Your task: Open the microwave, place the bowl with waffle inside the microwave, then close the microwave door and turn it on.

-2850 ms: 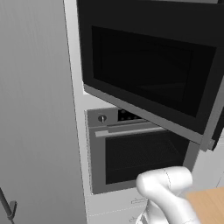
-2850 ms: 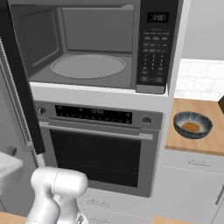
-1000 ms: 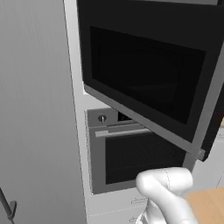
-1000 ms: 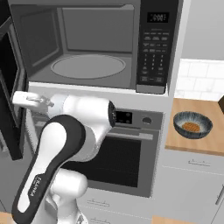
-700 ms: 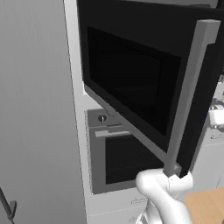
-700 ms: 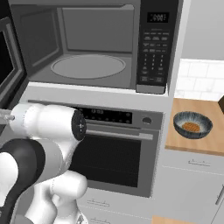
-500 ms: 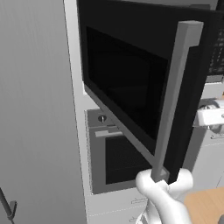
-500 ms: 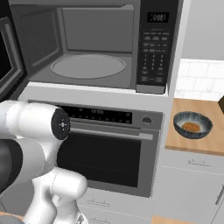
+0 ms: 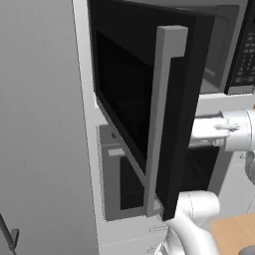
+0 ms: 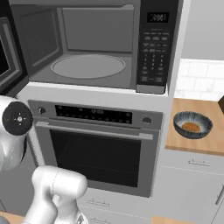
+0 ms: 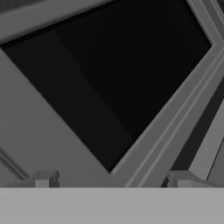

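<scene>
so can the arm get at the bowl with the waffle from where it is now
Probably not directly: the end effector is open against the inside of the microwave door, far left, while the bowl sits uncovered on the counter right of the oven.

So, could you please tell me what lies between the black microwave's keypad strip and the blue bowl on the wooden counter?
In the right base view, a white cabinet post separates keypad strip from bowl.

A grey built-in oven (image 10: 98, 151) sits in the cabinet column, with a dark glass window, a horizontal bar handle (image 10: 94, 131) and a round knob (image 10: 147, 120) at each end of its black control strip. Below it runs a white drawer front (image 10: 98, 204). White tiles (image 10: 201, 78) back the wooden counter (image 10: 175, 142) on the right.
</scene>
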Robot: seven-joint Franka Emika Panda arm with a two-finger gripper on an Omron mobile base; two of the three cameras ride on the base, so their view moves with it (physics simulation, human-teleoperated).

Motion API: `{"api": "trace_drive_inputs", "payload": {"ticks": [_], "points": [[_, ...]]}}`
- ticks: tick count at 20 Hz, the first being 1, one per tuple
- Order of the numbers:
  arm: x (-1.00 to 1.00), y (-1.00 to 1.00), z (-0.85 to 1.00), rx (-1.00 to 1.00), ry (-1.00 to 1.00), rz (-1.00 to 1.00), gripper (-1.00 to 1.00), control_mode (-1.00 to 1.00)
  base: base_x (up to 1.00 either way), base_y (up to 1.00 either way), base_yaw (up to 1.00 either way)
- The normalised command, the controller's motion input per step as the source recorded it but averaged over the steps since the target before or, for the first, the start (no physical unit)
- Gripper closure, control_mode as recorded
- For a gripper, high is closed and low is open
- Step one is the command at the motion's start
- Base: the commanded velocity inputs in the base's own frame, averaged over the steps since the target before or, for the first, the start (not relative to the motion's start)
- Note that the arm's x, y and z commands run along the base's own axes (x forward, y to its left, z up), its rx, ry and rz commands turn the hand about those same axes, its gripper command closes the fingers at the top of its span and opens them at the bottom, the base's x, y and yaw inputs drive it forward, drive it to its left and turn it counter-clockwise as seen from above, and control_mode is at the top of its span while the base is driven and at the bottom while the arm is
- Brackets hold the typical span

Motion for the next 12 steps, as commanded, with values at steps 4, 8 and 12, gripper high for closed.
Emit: {"api": "trace_drive_inputs", "payload": {"ticks": [4,8,12], "points": [[0.0,0.0,0.0,0.0,0.17,-0.18,-1.0,-1.0,0.0,0.0,0.0],[0.17,-0.97,-0.08,0.0,0.21,-0.35,-1.0,-1.0,0.0,0.0,0.0],[0.52,-1.0,-0.5,-0.08,0.0,-0.24,-1.0,-1.0,0.0,0.0,0.0]]}}
